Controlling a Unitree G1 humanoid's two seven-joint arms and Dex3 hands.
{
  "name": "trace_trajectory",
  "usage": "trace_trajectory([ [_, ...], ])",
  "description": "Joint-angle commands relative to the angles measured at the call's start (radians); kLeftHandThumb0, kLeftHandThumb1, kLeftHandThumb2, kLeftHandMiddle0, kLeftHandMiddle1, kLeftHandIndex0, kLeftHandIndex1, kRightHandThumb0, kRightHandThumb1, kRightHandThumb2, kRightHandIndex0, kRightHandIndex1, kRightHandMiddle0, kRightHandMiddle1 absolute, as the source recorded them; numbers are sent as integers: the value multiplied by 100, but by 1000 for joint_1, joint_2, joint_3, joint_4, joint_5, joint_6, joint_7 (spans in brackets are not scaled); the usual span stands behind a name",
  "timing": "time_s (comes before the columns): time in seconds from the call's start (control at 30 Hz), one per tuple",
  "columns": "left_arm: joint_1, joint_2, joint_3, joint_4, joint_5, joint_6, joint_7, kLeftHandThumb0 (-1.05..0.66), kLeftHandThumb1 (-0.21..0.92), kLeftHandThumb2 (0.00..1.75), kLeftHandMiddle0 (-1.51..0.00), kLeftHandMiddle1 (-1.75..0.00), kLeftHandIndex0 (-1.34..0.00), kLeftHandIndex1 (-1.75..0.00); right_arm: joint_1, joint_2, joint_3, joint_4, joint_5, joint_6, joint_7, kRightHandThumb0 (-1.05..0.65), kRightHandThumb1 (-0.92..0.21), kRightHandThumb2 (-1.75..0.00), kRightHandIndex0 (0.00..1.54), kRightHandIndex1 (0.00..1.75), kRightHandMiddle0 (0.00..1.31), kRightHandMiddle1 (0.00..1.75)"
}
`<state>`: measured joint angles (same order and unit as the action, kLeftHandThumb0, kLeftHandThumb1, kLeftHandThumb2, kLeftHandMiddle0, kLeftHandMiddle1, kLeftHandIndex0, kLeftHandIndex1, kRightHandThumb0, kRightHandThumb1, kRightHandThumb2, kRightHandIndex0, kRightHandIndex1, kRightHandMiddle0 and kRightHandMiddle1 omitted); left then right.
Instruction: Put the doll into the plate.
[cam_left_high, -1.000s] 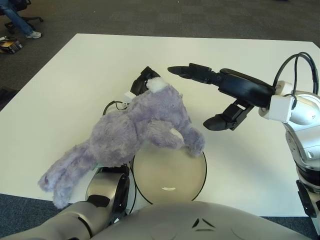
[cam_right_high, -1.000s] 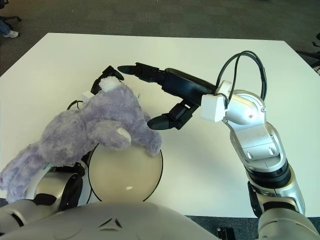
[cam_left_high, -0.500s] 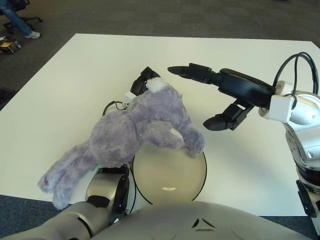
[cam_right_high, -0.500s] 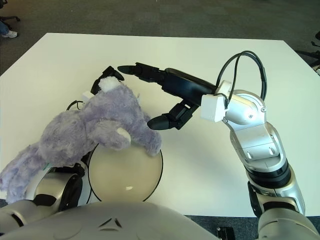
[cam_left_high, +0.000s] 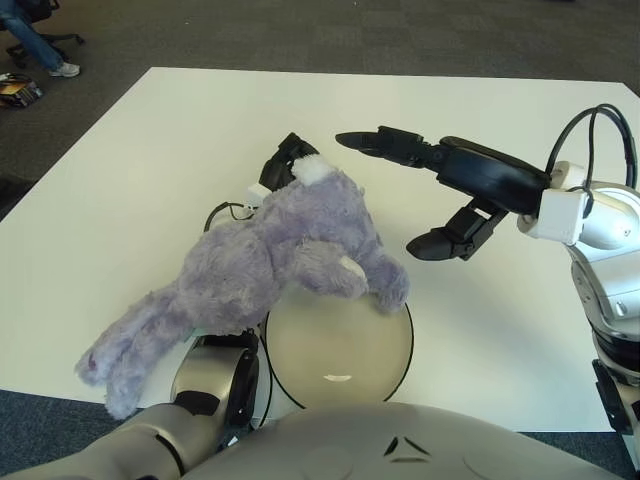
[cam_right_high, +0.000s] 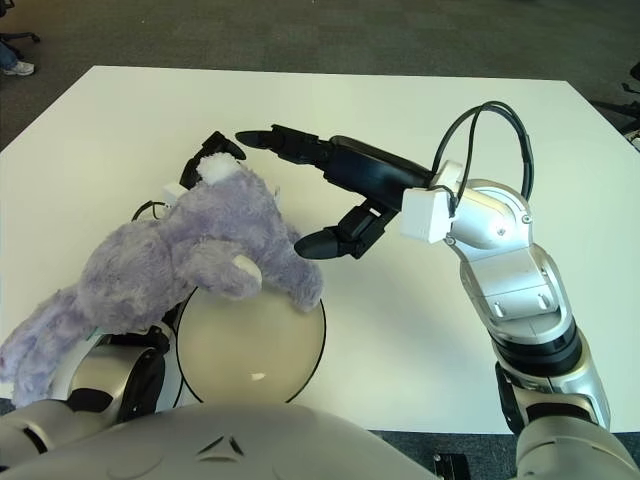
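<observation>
A purple plush doll lies across my left hand, whose dark fingers show behind its head; the rest of the hand is hidden under the plush. Part of the doll hangs over the far rim of a round beige plate with a dark rim, near the table's front edge. Its legs trail off to the front left. My right hand is open with fingers spread, just right of the doll's head and not touching it.
The white table stretches back and to both sides, with dark carpet around it. A black cable loops over my right wrist. A person's legs and a chair stand far back left.
</observation>
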<state>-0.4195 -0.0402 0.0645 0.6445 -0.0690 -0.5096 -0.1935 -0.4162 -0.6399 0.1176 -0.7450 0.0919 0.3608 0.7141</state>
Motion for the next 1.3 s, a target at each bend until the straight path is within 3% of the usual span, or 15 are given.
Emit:
trace_trajectory([
  [0.0, 73, -3, -1, 36, 6, 7, 20, -1, 31, 133, -50, -175, -49, -175, -21, -2, 10, -2, 0, 10, -1, -40, -64, -89, 11, 4, 0, 14],
  [1.27, 113, 23, -24, -58, 38, 85, 49, -1, 30, 135, -51, -175, -50, -175, -47, 9, 42, -32, -12, 63, -18, -40, -64, -89, 12, 3, 0, 14],
])
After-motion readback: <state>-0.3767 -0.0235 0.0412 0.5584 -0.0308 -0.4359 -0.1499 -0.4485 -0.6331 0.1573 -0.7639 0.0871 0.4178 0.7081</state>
